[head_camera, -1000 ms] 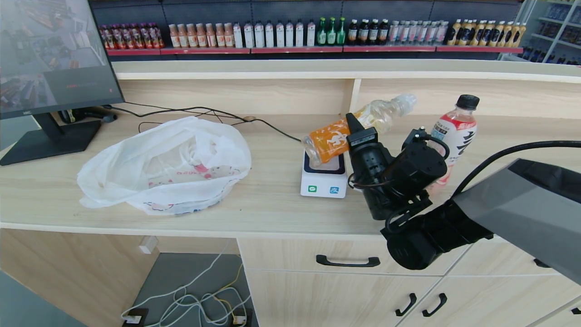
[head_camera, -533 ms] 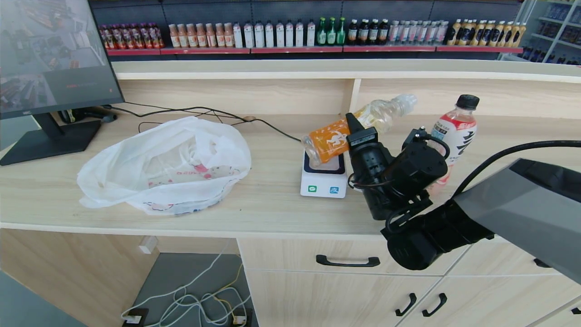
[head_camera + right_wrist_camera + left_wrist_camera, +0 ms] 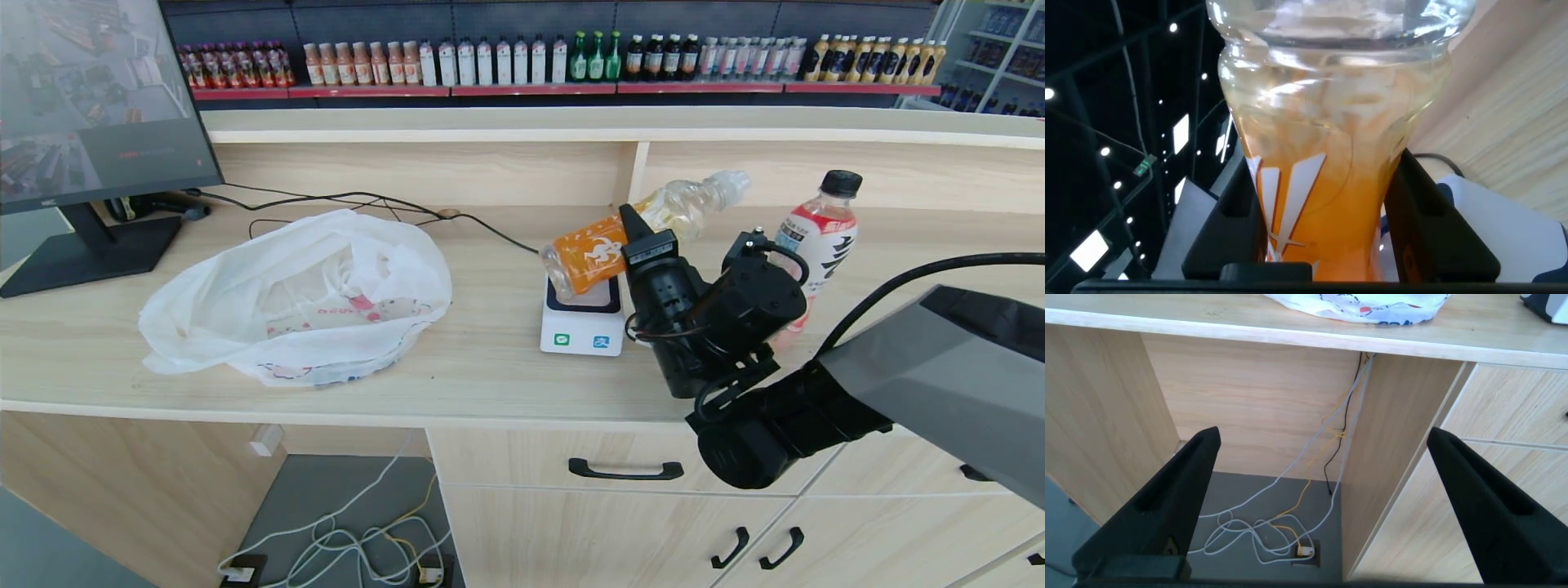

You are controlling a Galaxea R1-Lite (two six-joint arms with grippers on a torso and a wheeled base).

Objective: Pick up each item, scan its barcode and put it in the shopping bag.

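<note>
A dark monitor (image 3: 98, 98) stands at the left end of the pale wooden tabletop (image 3: 490, 367), its cables (image 3: 326, 198) trailing along the back. Beside it, the white shopping bag (image 3: 302, 298) lies slumped and open on the tabletop, with something printed in red showing inside. In the left wrist view, the left tool (image 3: 1323, 441) is held just out from the tabletop's front edge, its two black fingers (image 3: 1167, 506) spread wide apart and holding nothing, facing the open bay where loose wires (image 3: 1282, 531) lie on the floor; the bottom of the shopping bag (image 3: 1355, 306) shows above it. Right of the bag, near the middle of the tabletop, sits a small white scanner (image 3: 581, 327). Just over it, the orange-labelled bottle (image 3: 588, 253) is held tilted, base down toward the scanner and clear neck pointing up to the right. The right tool (image 3: 630, 229) is clamped on this bottle about its middle; the right wrist view shows the bottle (image 3: 1331, 122) pinched between both black fingers (image 3: 1241, 212). Farther right, a black-capped bottle (image 3: 820, 233) stands upright on the tabletop, just behind the right arm. Rows of drinks line the red-edged shelf (image 3: 555, 88) across the back.
</note>
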